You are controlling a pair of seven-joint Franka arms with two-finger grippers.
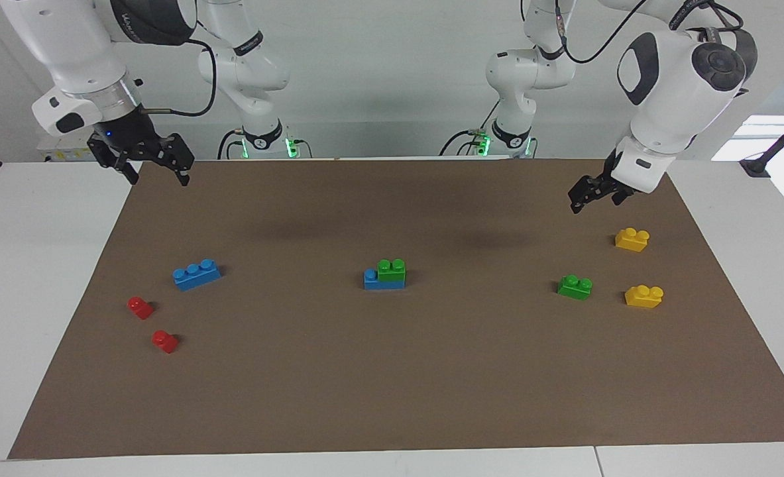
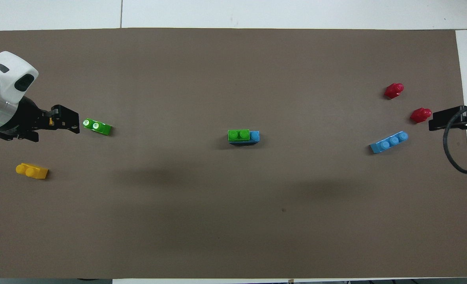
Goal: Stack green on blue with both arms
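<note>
White table [image 1: 47, 278] under a brown mat [image 1: 392, 384] leaving wide white margins at both sides, wide bare stretches across the half farthest from the robots. Left arm [image 1: 670, 86] raised at its own end, left gripper [image 1: 587, 192] hanging empty with fingers spread, about midway between the mat's near and far edges, close to one yellow brick [image 1: 631, 239]. Right arm [image 1: 80, 59] raised at the other end, right gripper [image 1: 145, 158] empty with fingers spread, near the middle of the mat's side edge. Mid-mat, green brick [image 1: 391, 270] seated on a blue brick [image 1: 372, 279], covering two studs and leaving one stud bare toward the right arm's end; open mat all around the pair. Loose blue brick [image 1: 196, 274] lying slightly askew toward the right arm's end, two small red bricks [image 1: 140, 307] [image 1: 165, 341] just beside it, nearer the mat's side edge and farther from the robots. Loose green brick [image 1: 575, 287] toward the left arm's end, second yellow brick [image 1: 643, 296] beside it on the side edge's side. Broad clear lanes between the central pair and each cluster.
</note>
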